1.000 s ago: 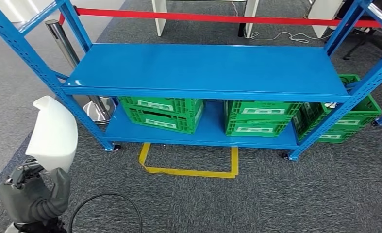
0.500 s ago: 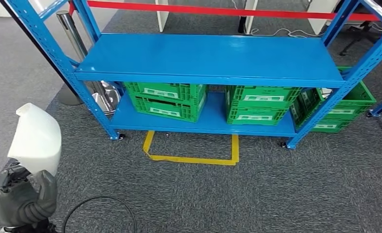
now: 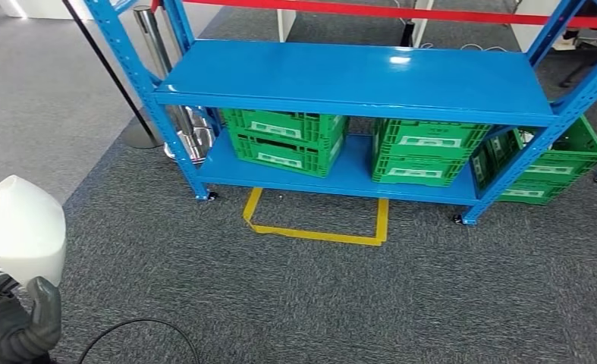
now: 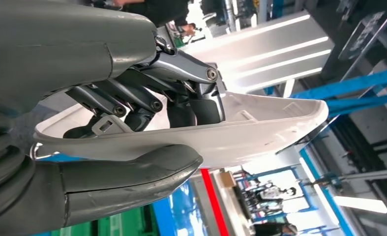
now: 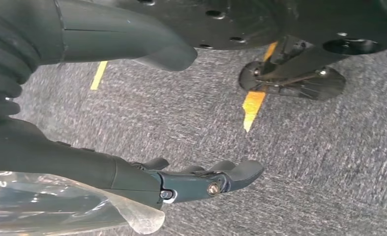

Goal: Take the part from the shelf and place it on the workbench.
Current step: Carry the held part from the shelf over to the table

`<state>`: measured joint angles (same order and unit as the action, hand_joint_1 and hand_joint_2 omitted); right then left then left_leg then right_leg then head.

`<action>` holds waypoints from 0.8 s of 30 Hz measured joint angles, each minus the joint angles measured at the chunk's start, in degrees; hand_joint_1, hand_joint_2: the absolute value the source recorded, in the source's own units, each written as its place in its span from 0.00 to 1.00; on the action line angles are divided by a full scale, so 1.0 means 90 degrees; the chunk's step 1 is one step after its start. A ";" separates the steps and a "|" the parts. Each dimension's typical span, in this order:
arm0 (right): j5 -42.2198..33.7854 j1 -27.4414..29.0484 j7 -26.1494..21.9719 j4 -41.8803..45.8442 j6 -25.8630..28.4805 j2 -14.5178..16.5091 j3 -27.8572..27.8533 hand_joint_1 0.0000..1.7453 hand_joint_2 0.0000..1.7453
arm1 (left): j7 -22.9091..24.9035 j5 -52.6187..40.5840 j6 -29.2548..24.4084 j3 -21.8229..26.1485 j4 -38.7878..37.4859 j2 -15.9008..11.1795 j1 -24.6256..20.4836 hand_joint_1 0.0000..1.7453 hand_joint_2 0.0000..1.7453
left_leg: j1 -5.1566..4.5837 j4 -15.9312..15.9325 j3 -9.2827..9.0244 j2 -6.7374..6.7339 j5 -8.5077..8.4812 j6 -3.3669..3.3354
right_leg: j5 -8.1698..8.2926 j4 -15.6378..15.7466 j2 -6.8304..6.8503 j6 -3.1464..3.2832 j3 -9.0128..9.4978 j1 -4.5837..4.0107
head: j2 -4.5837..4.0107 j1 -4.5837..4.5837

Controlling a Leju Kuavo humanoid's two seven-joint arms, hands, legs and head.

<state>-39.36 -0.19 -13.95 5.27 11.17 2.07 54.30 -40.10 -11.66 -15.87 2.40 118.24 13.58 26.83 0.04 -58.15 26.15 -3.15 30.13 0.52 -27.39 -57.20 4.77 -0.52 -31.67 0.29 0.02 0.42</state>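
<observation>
My left hand [image 3: 14, 326] sits at the lower left of the head view and grips a white curved plastic part [image 3: 23, 230], which stands up above it. From the left wrist camera, the part [image 4: 260, 132] lies between the thick thumb below and the dark fingers [image 4: 191, 103] above. The blue shelf [image 3: 356, 76] stands ahead, its upper board bare. My right hand [image 5: 196, 179] hangs over the grey carpet with fingers stretched out and nothing in it.
Three stacks of green crates [image 3: 284, 140] [image 3: 428, 152] [image 3: 560, 163] stand at the shelf's lower level. A yellow tape outline [image 3: 314, 220] marks the carpet before the shelf. A steel barrier post [image 3: 166, 83] with a red belt [image 3: 401, 11] stands behind. A black cable [image 3: 128, 334] loops near my left hand.
The whole picture has shifted: the shelf has slid right and farther off, so the camera has turned left and moved. The part stays in my left hand, now lower and further left in view.
</observation>
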 joint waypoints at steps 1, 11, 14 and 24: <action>0.0001 0.0004 -0.0001 -0.0002 -0.0007 -0.0004 0.0015 0.00 1.00 | -0.0002 0.0000 0.0004 0.0017 0.0018 0.0007 0.0006 1.00 1.00 | -0.0024 0.0188 -0.0074 -0.0025 0.0058 -0.0033 | 0.0045 -0.0011 0.0054 -0.0036 -0.0032 -0.0004 | 0.0000 0.0001; 0.0003 0.0033 -0.0007 -0.0029 -0.0043 -0.0058 0.0064 0.00 1.00 | -0.0004 0.0001 0.0021 0.0118 0.0050 0.0092 0.0064 1.00 1.00 | -0.0147 0.0253 0.0833 0.0500 -0.0670 -0.0363 | -0.0921 -0.1709 -0.0535 -0.0095 -0.0305 -0.0023 | 0.0000 0.0014; 0.0004 0.0025 -0.0008 -0.0032 -0.0045 -0.0089 0.0065 0.00 1.00 | -0.0004 0.0001 0.0022 0.0134 0.0051 0.0098 0.0063 1.00 1.00 | -0.0189 0.0211 0.1092 0.0709 -0.0911 -0.0337 | -0.0569 -0.0378 -0.0868 0.0070 0.0683 -0.0077 | 0.0000 0.0007; 0.0129 0.0101 -0.0016 -0.0060 -0.0087 -0.0133 0.0205 0.00 1.00 | -0.0006 0.0115 -0.0010 0.0263 0.0152 0.0110 0.0158 1.00 1.00 | -0.0008 -0.1479 0.1563 0.0449 0.0217 0.0070 | -0.0343 0.0408 -0.0307 0.0177 0.0691 -0.0025 | 0.0000 -0.0036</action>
<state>-38.21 0.71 -14.09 4.73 10.39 0.87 56.14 -40.15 -10.62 -15.96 4.76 119.60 14.57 28.25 -0.03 -71.46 40.22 0.89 32.08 1.15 -30.48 -53.53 2.01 1.07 -25.46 0.06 0.02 0.09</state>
